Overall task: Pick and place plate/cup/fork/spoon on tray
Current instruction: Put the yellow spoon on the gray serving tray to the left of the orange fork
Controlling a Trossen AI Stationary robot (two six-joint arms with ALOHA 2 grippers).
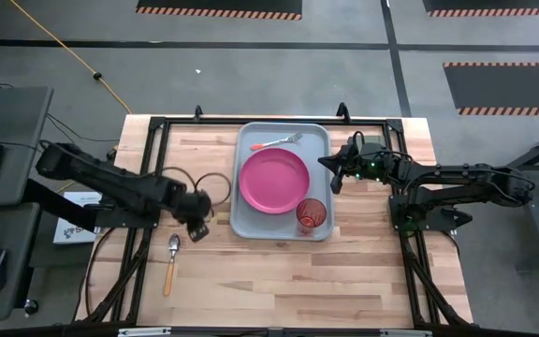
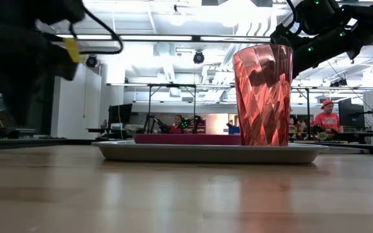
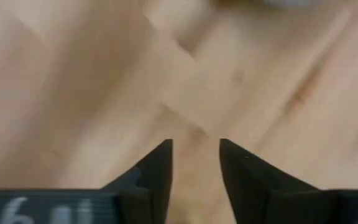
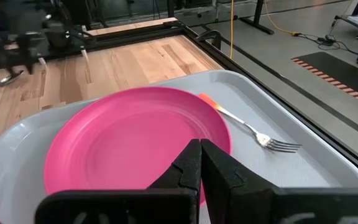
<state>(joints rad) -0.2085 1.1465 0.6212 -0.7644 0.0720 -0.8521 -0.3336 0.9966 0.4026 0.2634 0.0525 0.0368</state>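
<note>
Ribbed translucent cup (image 2: 263,94) stands on the tray (image 1: 248,225). Left pincer (image 1: 197,227), narrowly parted, empty, hovers just beyond the spoon (image 1: 171,259)'s round metal bowl. Right pincer (image 1: 337,178), closed, is beside the smooth plate (image 1: 274,180).

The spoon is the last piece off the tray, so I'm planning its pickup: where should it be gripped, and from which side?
Probably from straight above, across the narrow orange-yellow plastic handle of the small metal-bowled spoon. It lies flat on the wooden table, bowl toward the left gripper, which hovers just beyond it, open and empty. The handle looks easier to pinch than the bowl.
</note>
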